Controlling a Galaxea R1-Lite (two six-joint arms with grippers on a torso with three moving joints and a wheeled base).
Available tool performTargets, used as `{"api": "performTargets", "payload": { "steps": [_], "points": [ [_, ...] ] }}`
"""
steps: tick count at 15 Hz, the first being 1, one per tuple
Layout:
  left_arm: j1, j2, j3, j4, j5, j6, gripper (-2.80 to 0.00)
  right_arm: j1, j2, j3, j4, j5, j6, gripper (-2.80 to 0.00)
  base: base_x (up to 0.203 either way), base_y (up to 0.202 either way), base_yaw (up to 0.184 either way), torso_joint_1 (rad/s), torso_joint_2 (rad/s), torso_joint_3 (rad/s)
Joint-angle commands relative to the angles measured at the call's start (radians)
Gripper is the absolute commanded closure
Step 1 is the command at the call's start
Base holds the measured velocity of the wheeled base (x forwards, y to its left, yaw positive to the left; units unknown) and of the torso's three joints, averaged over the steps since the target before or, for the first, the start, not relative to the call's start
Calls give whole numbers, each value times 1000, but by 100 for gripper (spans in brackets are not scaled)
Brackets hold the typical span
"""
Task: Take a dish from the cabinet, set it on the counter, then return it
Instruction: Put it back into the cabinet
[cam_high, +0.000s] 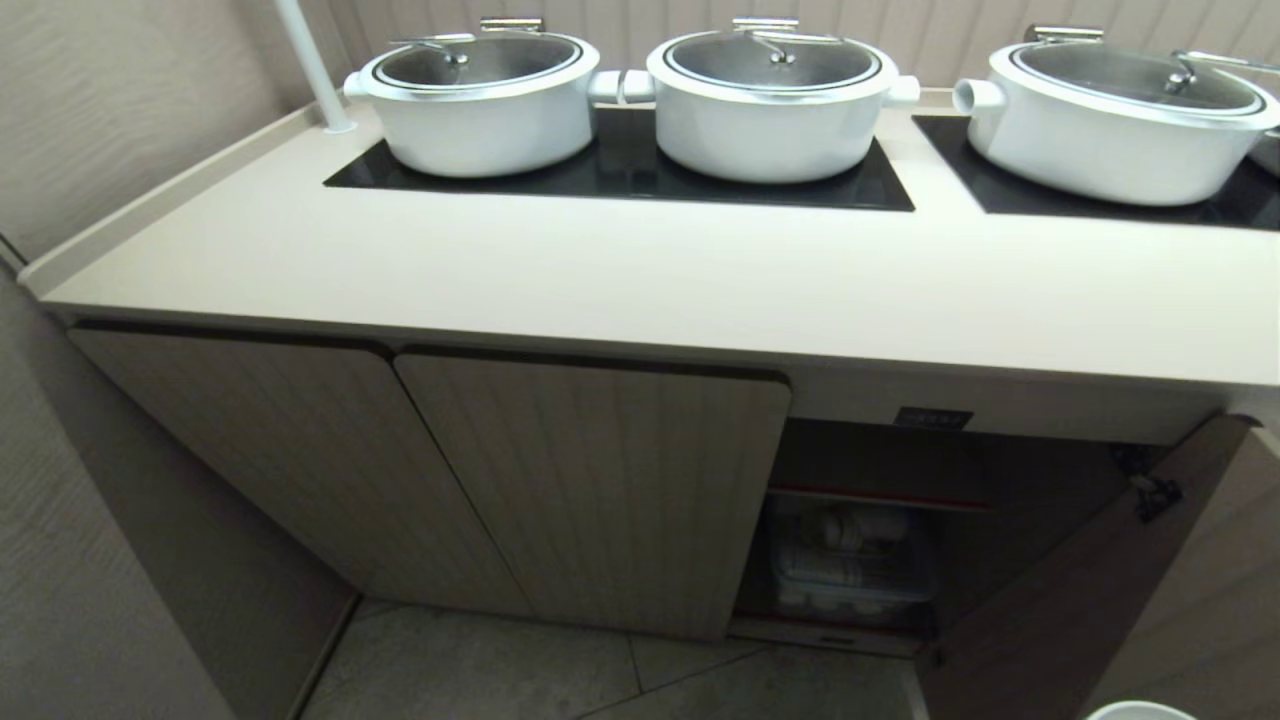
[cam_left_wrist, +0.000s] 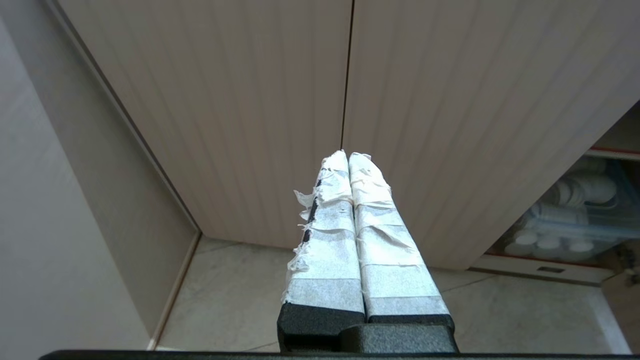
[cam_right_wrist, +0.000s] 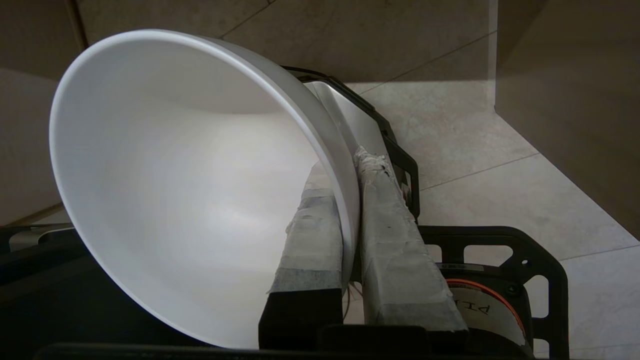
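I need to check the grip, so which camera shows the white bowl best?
The right wrist view: the dish fills it, its wall pinched between the right gripper jaws. The head view catches only a sliver of its rim at the bottom edge. The left wrist view shows none of it.

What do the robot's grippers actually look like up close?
Each ends in two long, flat, black fingers wrapped in whitish masking tape. On the left gripper the tape is frayed and torn along one edge. The right gripper's tape looks greyer and grubbier, with a small dark scuff near one tip. Both sit on black bases.
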Motion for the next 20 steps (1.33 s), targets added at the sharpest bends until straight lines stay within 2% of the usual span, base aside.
{"api": "performTargets", "payload": {
  "steps": [1, 20],
  "points": [
    [0, 0, 0, 0, 0, -1, 0, 1, 1, 0, 3, 1, 4, 0, 0, 0, 0, -246, 553, 310],
    [0, 0, 0, 0, 1, -1, 0, 1, -1, 0, 3, 1, 4, 0, 0, 0, 0, -191, 498, 305]
  ]
}}
